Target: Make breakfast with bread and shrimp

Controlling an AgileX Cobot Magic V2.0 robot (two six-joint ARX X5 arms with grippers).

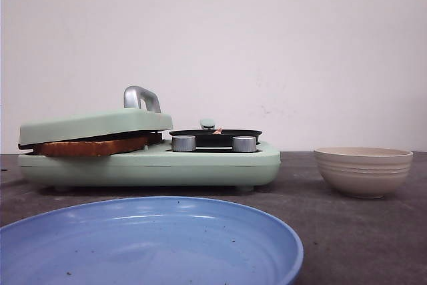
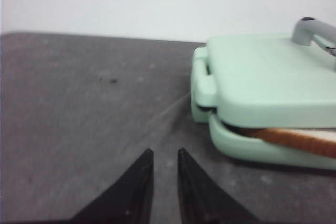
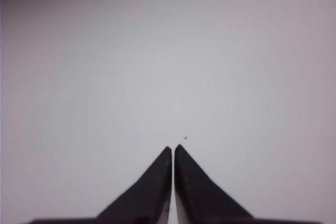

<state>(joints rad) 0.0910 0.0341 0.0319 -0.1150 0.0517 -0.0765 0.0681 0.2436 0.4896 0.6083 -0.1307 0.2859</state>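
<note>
- A dark gray table (image 1: 347,231) holds everything.
- A big blue plate (image 1: 153,245) sits at the very front of the front view, nearest the camera.
- Behind the plate stands a light green breakfast maker (image 1: 150,161). Its flat green lid (image 1: 93,125) is down on the left side, and a silver handle (image 1: 141,98) sticks up from the lid.
- The bread (image 1: 90,146) lies under that lid. Only its brown crust edge peeks out of the gap, so I cannot tell how many slices are there.
- On the right side of the maker sits a small black pan (image 1: 215,135), with two silver knobs (image 1: 183,143) in front of it.
- A tan bowl (image 1: 363,171) stands on the table to the right of the maker, apart from it.
- The shrimp (image 1: 217,129) is a tiny pink bit in the black pan. Very little of it shows.
- The left gripper (image 2: 164,156) hangs over bare table, with its two black tips a little apart and holding nothing. In the left wrist view the maker and the bread (image 2: 299,140) are near it, off to one side, not touching.
- The right gripper (image 3: 172,150) has its tips pressed together with nothing between them. Only a plain pale wall shows past it, so I cannot tell how far it is from the bread or the shrimp.
</note>
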